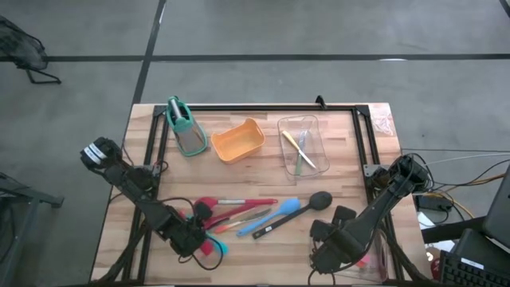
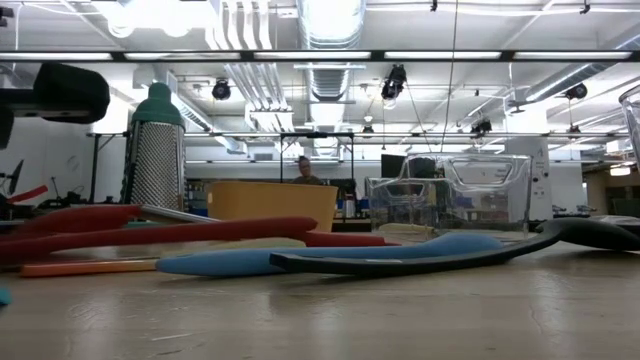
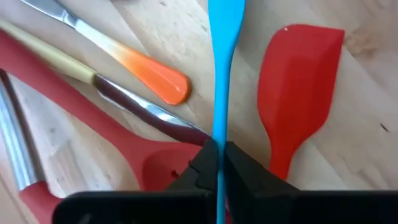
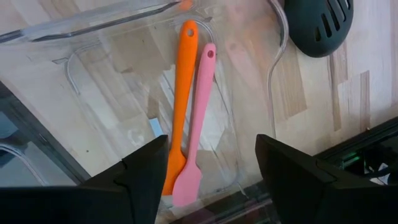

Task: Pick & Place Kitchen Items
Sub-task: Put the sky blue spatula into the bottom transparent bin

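My left gripper (image 3: 219, 149) is near the table's front left (image 1: 195, 237), shut on a slim teal spatula (image 3: 222, 68). Beside it lie a red spatula (image 3: 298, 81), an orange-tipped utensil (image 3: 155, 78) and a red spoon (image 3: 93, 134). The pile (image 1: 255, 215) also holds a blue spatula (image 1: 283, 211) and a black ladle (image 1: 319, 199). At the front right my right gripper (image 4: 212, 142) hangs open, pointing down over a clear tray (image 4: 93, 81). An orange spatula (image 4: 180, 93) and a pink one (image 4: 196, 124) lie in that tray. My left gripper pinches the teal spatula's thin handle (image 3: 219, 134) between its two fingers (image 3: 245, 168), coming steeply from above. The handle runs straight on from the fingers, toward the broader end (image 3: 227, 12). Whether any part rests on the table cannot be told.
At the back stand a teal-handled grey grater (image 1: 185, 127), an orange tub (image 1: 239, 142) and a second clear tray (image 1: 303, 145) with yellow and green pieces. A black frame rail (image 1: 263, 107) runs along the table's far edge and sides.
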Controlling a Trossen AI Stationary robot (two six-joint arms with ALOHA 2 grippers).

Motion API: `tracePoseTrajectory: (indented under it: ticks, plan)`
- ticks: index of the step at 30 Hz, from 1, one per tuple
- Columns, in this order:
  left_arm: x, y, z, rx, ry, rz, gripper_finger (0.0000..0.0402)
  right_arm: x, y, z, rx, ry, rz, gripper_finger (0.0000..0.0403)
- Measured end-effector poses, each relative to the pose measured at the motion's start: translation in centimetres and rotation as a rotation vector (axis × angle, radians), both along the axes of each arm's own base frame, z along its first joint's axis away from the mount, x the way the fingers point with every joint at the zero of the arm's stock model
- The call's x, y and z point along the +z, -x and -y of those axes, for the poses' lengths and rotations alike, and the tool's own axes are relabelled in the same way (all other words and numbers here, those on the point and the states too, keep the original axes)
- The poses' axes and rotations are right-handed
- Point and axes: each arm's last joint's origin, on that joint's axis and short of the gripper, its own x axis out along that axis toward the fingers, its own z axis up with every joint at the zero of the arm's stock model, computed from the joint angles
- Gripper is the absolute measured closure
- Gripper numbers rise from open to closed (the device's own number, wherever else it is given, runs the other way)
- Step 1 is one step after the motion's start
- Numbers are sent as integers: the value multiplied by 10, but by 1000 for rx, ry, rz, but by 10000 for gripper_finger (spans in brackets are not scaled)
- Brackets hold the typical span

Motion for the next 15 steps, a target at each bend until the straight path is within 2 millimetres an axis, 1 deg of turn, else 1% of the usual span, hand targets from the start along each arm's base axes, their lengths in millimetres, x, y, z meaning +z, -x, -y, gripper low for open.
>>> tracePoseTrajectory:
  ticks: [5,9,15]
  plan:
    - [2,-2,0,8,-3,22,389,0,0,0,0,-3,3,151]
    - [9,-8,5,17,6,54,394,0,-1,0,0,-4,5,145]
    - [25,-16,12,34,34,106,394,0,-1,0,53,9,18,157]
